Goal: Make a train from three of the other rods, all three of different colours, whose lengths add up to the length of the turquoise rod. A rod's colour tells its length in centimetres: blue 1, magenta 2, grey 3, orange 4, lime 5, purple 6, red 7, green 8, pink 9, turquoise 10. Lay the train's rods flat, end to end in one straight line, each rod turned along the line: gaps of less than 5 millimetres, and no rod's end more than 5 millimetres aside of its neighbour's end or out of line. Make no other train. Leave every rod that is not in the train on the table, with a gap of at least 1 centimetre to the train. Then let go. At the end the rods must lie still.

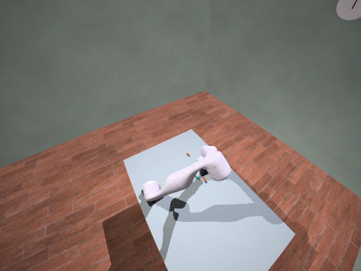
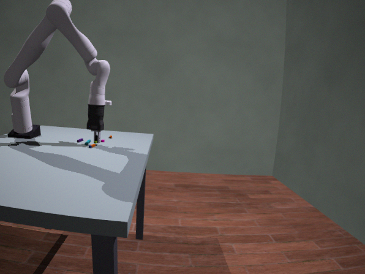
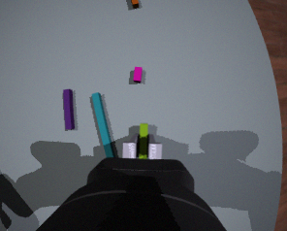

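My gripper (image 2: 97, 140) (image 3: 143, 142) is shut on the lime rod (image 2: 95, 142) (image 3: 143, 130), down at or just above the table. An orange rod (image 1: 205, 179) (image 2: 93, 145) and the blue rod (image 1: 206, 182) (image 2: 90, 146) lie end to end close by; whether the lime rod is in line with them or touches them cannot be told. Both are hidden in the wrist view. The turquoise rod (image 1: 197, 177) (image 2: 87, 141) (image 3: 101, 118) lies slanted left of the fingers in the wrist view.
The purple rod (image 2: 79, 140) (image 3: 69, 110) lies left of the turquoise one in the wrist view. The magenta rod (image 2: 103, 141) (image 3: 138, 75) lies ahead of the lime rod in the wrist view. Another orange rod (image 1: 188, 154) (image 2: 110, 137) (image 3: 135, 3) lies farther out. The arm's shadow crosses the table (image 1: 236, 242).
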